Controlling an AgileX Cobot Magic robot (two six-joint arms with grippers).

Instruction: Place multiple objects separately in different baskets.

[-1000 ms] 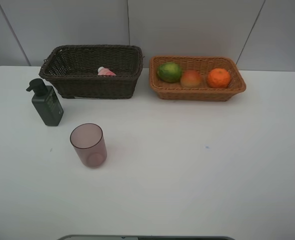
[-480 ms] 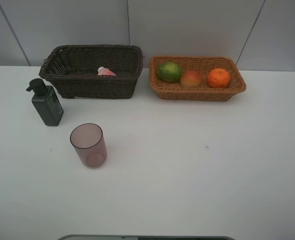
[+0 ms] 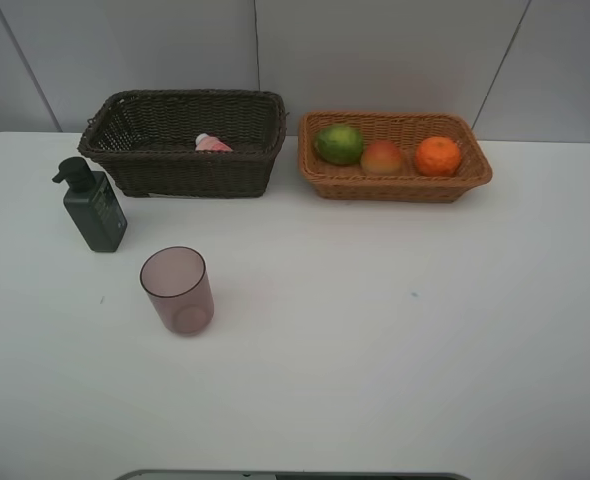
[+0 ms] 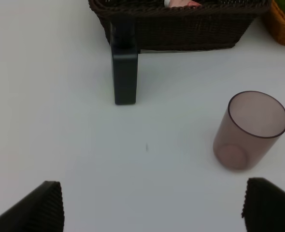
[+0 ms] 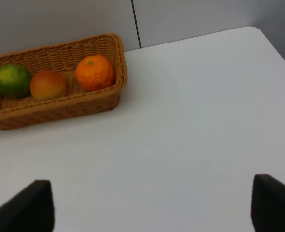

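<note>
left hand (image 4: 154,210) wide open, empty, nearer arm; cup (image 4: 251,130) upright on counter (image 4: 60,145) at its 1 o'clock, bottle (image 4: 124,72) at 11, dark basket (image 4: 191,29) beyond; right hand (image 5: 152,208) open, empty.

A white tabletop (image 3: 425,350) filled most of the high view, matte and evenly lit. Its far corners were rounded. Behind it stood a pale grey wall (image 3: 375,50) of flat panels, divided by thin dark seams (image 3: 256,45), one upright, two slanting. A grey strip (image 3: 295,475) showed at the tabletop's near edge.
</note>
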